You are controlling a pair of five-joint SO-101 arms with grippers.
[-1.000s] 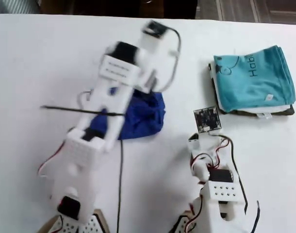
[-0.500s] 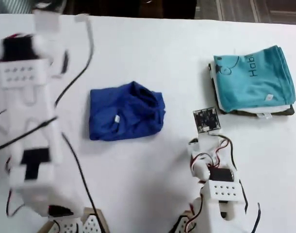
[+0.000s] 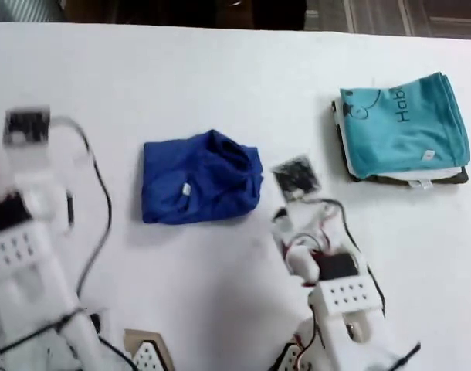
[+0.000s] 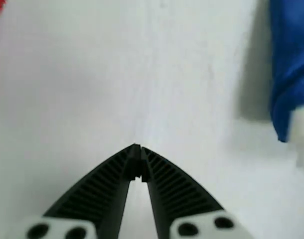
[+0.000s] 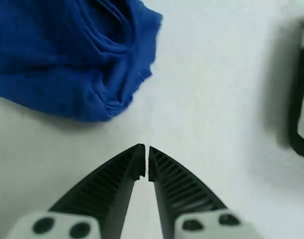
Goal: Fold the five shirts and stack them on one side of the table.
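Worktop (image 3: 220,77): white and plain, with a dark room edge behind it.
Blue shirt (image 3: 201,178): lay near the middle of the worktop, folded into a rough rectangle and held by neither arm.
Stack (image 3: 405,174): sat well apart from the blue shirt on the robot's right side, with a teal shirt (image 3: 401,124) on top and white and dark layers beneath.
Left gripper (image 4: 137,159): pressed together and empty, over bare worktop beside the blue shirt's edge.
Right gripper (image 5: 145,159): tips all but touching and empty, between the blue shirt and the stack.
Risk: the fold looked loose. A pinch on a single layer at the bunched end would probably pull it open, and dragging it could smear the fold or knock the stack askew.
Axis: the blue shirt's long axis ran across the worktop from side to side. Its rumpled end pointed toward the stack and its flatter end toward the left arm.
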